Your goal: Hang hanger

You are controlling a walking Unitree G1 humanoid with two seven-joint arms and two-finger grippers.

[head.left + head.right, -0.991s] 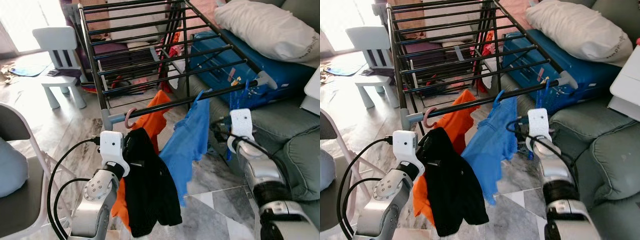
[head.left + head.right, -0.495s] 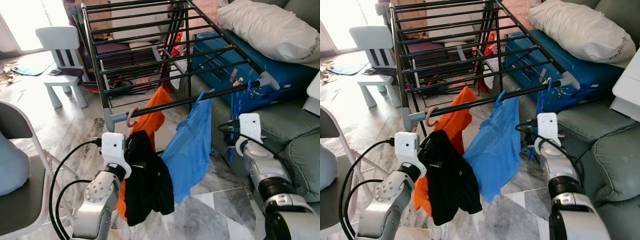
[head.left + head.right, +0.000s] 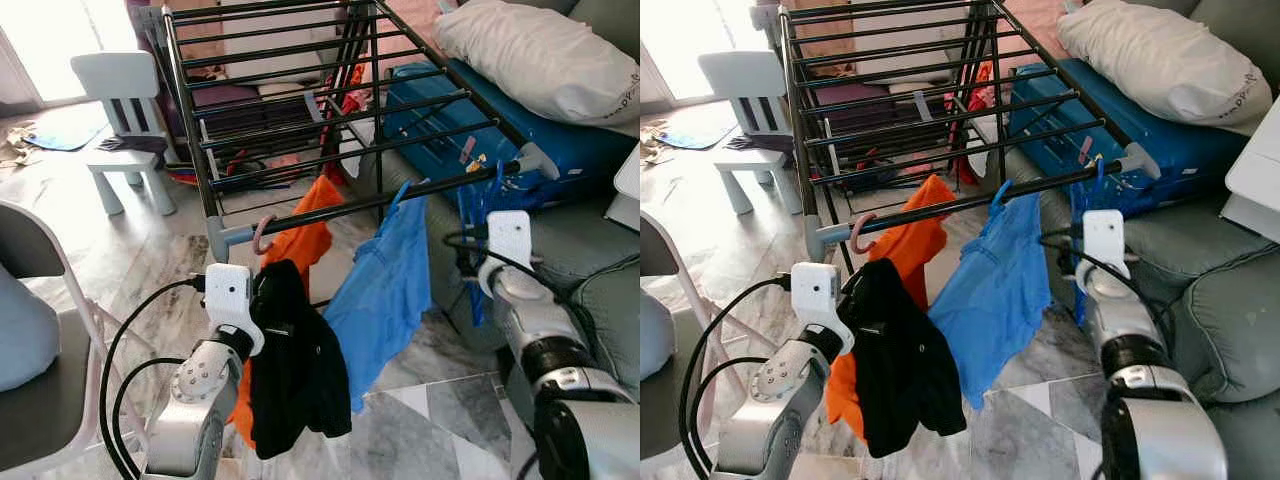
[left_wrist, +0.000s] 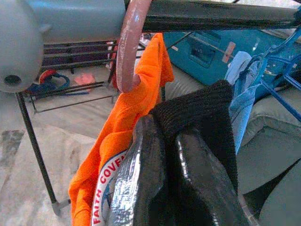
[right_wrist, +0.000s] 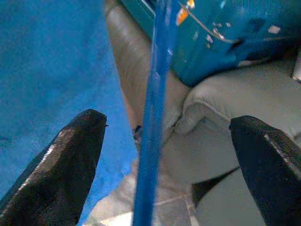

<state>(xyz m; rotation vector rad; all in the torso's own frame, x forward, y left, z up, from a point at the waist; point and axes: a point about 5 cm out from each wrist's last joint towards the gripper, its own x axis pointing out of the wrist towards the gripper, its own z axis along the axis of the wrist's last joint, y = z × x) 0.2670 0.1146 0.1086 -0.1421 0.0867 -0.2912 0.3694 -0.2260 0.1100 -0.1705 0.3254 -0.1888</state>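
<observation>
Rightward goes the right end effector, spread, blue hanger between its fingers, hooked at the rack's right end. Left end effector pinches the black garment, unhung.

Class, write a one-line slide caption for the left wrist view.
Left gripper shut on a black garment, below the rack bar where an orange shirt hangs from a pink hook.

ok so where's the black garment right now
In the left eye view the black garment hangs low on the robot's left, pinched in the left gripper, just below the drying rack's front rail and in front of the orange shirt.
</observation>
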